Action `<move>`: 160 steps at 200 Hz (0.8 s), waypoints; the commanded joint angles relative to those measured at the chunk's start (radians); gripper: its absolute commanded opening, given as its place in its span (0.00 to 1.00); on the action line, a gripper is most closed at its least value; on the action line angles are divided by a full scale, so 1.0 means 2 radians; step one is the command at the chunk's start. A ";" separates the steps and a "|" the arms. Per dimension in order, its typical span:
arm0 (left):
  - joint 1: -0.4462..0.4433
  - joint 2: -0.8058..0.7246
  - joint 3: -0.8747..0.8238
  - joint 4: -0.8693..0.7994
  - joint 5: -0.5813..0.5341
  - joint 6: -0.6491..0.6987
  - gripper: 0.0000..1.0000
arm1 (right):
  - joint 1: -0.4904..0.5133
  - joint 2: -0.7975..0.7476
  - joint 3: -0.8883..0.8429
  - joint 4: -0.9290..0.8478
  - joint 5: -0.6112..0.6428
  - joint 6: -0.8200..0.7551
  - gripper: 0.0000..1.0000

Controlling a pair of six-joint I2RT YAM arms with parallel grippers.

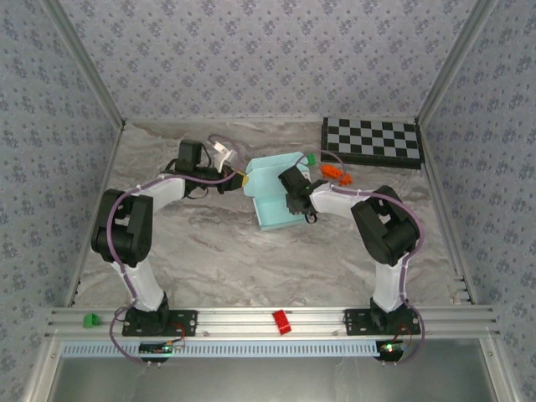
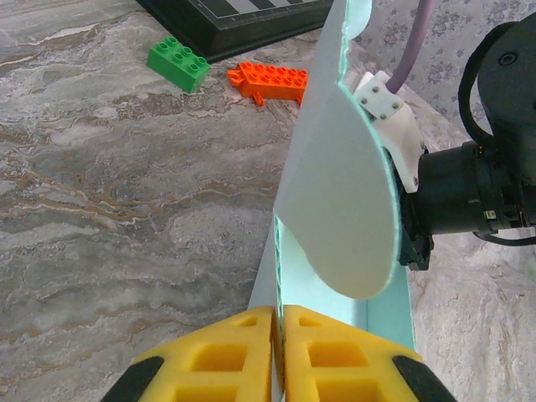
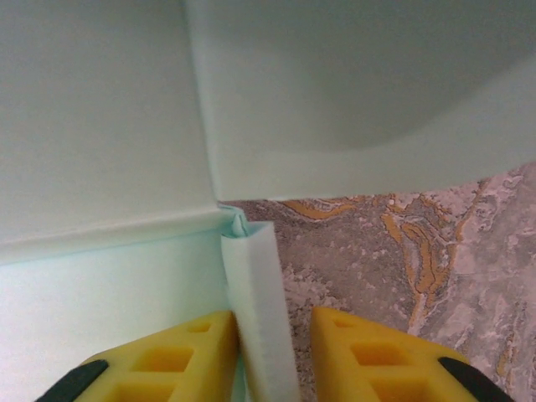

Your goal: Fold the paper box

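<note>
Your left end effector sits at the bottom centre of the left wrist view. Its yellow fingers are pressed nearly together on a thin edge of the paper box. It is pinching card, most likely to anchor the sheet while the other arm works. Above the pinch a rounded flap stands upright and runs toward the top of the frame, hiding part of the right arm's wrist.

Your right end effector, at the bottom of the right wrist view, is narrowly parted. A slim folded strip of the box rises between the fingers, close against the one at frame left and just clear of the other, so nothing is gripped there. That straddle suggests you mean to crease or tuck this side wall at the corner just above it.

In the overhead view the box lies at centre frame on the desk, partly erected, with an end effector at its left edge and another over its upper right. A green brick, an orange brick and a checkerboard lie toward the upper right, apart from the work.
</note>
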 commanded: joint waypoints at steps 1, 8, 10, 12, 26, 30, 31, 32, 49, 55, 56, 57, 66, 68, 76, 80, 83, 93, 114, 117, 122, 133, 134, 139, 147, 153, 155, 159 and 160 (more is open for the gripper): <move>0.003 0.009 0.019 -0.004 0.025 0.006 0.13 | -0.001 0.004 -0.018 -0.029 -0.024 0.014 0.34; 0.003 0.009 0.018 -0.005 0.024 0.007 0.15 | -0.001 0.003 -0.018 -0.030 -0.024 0.015 0.35; 0.002 0.009 0.018 -0.005 0.024 0.007 0.15 | -0.002 0.002 -0.019 -0.029 -0.024 0.015 0.35; 0.003 0.009 0.018 -0.005 0.023 0.008 0.16 | -0.001 0.002 -0.019 -0.029 -0.025 0.016 0.35; 0.003 0.008 0.016 -0.004 0.019 0.009 0.21 | -0.002 -0.002 -0.020 -0.029 -0.026 0.018 0.37; 0.003 0.007 0.015 -0.004 0.017 0.009 0.23 | -0.001 -0.004 -0.020 -0.029 -0.026 0.018 0.38; 0.003 0.007 0.014 -0.003 0.017 0.009 0.23 | -0.001 -0.004 -0.020 -0.029 -0.026 0.019 0.38; 0.003 0.007 0.014 -0.003 0.016 0.009 0.24 | -0.001 -0.004 -0.020 -0.029 -0.026 0.018 0.38; 0.003 0.004 0.009 0.002 0.009 0.009 0.30 | -0.001 -0.008 -0.021 -0.030 -0.028 0.020 0.39; 0.003 0.003 0.008 0.004 0.007 0.010 0.31 | 0.000 -0.009 -0.021 -0.030 -0.030 0.020 0.40; 0.003 0.003 0.008 0.004 0.008 0.010 0.31 | 0.000 -0.010 -0.021 -0.030 -0.030 0.020 0.40; 0.003 0.002 0.008 0.004 0.007 0.010 0.32 | 0.000 -0.010 -0.021 -0.030 -0.030 0.019 0.40; 0.003 0.000 0.005 0.004 0.003 0.011 0.35 | 0.000 -0.012 -0.022 -0.029 -0.033 0.020 0.41; 0.003 0.000 0.004 0.005 0.003 0.011 0.35 | 0.000 -0.013 -0.022 -0.028 -0.034 0.021 0.41; 0.003 -0.002 0.002 0.008 -0.002 0.010 0.38 | 0.000 -0.016 -0.024 -0.027 -0.037 0.021 0.43; 0.003 -0.004 0.000 0.009 -0.004 0.010 0.39 | 0.001 -0.016 -0.024 -0.026 -0.039 0.023 0.44; 0.003 -0.005 0.000 0.010 -0.006 0.010 0.40 | 0.001 -0.018 -0.024 -0.025 -0.040 0.023 0.44; 0.003 -0.009 -0.004 0.013 -0.015 0.010 0.43 | 0.001 -0.022 -0.028 -0.023 -0.045 0.025 0.46; 0.003 -0.021 -0.014 0.021 -0.030 0.006 0.51 | 0.002 -0.031 -0.036 -0.012 -0.059 0.028 0.48; 0.003 -0.024 -0.016 0.024 -0.031 0.005 0.53 | 0.002 -0.033 -0.038 -0.011 -0.060 0.028 0.49; 0.003 -0.028 -0.021 0.029 -0.034 0.004 0.55 | 0.002 -0.035 -0.039 -0.009 -0.063 0.029 0.49; 0.003 -0.038 -0.031 0.040 -0.041 0.002 0.58 | 0.002 -0.040 -0.043 -0.005 -0.071 0.030 0.49; 0.003 -0.039 -0.032 0.041 -0.042 0.002 0.58 | 0.002 -0.040 -0.043 -0.004 -0.072 0.030 0.49; 0.003 -0.044 -0.035 0.043 -0.044 0.002 0.60 | 0.002 -0.043 -0.045 -0.001 -0.076 0.030 0.50; 0.003 -0.051 -0.039 0.046 -0.048 0.001 0.61 | 0.002 -0.046 -0.048 0.003 -0.081 0.030 0.50; 0.004 -0.055 -0.041 0.046 -0.051 0.001 0.62 | 0.003 -0.049 -0.049 0.005 -0.082 0.030 0.50; 0.004 -0.057 -0.041 0.045 -0.052 0.000 0.63 | 0.003 -0.050 -0.050 0.006 -0.082 0.031 0.50; 0.004 -0.059 -0.041 0.044 -0.053 0.000 0.63 | 0.003 -0.052 -0.051 0.007 -0.082 0.032 0.51; 0.004 -0.059 -0.041 0.043 -0.053 0.001 0.63 | 0.003 -0.052 -0.051 0.006 -0.082 0.032 0.51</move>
